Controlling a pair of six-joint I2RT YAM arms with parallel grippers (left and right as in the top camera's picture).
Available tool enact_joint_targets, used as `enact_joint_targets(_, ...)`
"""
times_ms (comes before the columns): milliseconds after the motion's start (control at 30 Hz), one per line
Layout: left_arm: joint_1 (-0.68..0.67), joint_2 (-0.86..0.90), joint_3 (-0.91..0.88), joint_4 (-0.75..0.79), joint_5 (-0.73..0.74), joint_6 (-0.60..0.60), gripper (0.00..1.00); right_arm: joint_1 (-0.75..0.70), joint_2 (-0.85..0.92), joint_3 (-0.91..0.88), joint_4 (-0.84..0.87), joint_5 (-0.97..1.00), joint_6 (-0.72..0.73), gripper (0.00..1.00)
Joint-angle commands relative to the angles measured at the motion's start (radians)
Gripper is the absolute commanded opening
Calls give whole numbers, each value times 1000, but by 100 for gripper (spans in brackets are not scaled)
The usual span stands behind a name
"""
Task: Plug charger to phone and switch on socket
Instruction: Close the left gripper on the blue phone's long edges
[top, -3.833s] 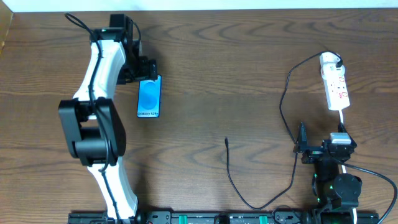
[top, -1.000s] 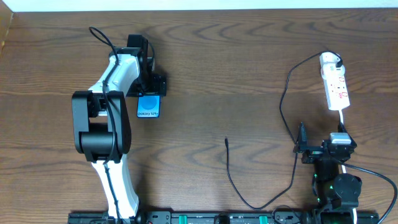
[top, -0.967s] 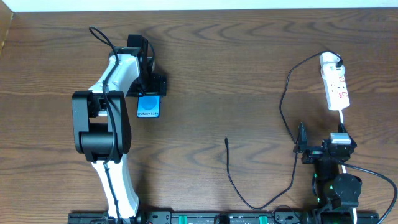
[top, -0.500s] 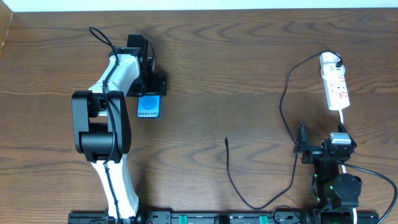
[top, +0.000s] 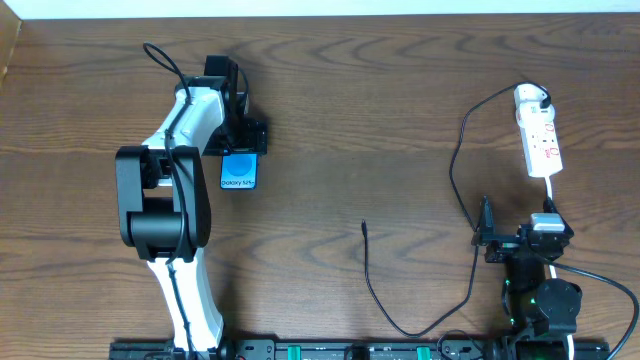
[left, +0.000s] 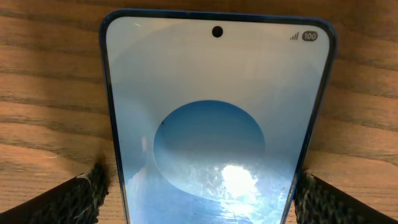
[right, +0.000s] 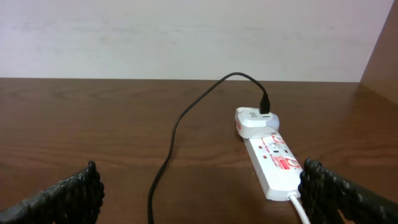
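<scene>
the left gripper (left: 199, 196) sits over one end of the phone (top: 239, 174). its two fingers (left: 81, 196) are spread apart, one on each side of the phone, and i cannot tell if they touch it. the phone lies flat on the table (top: 350, 100), screen up, on the left side. the right gripper (right: 199, 193) is wide apart with nothing in it. the charger (top: 455, 170) has its white plug (top: 530, 97) in the far end of the socket (top: 545, 148). its small tip (top: 364, 226) lies on the table, well apart from the phone.
</scene>
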Motion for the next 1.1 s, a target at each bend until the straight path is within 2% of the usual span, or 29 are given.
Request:
enact_joint_targets(0,8,8,-22,-14,-51,10,96,9,-6,-1,-4,8,11,99)
enact_joint_targets(1067,8,8,-22,-16,-50,9,82,9,-6,-1,-4,8,11,99)
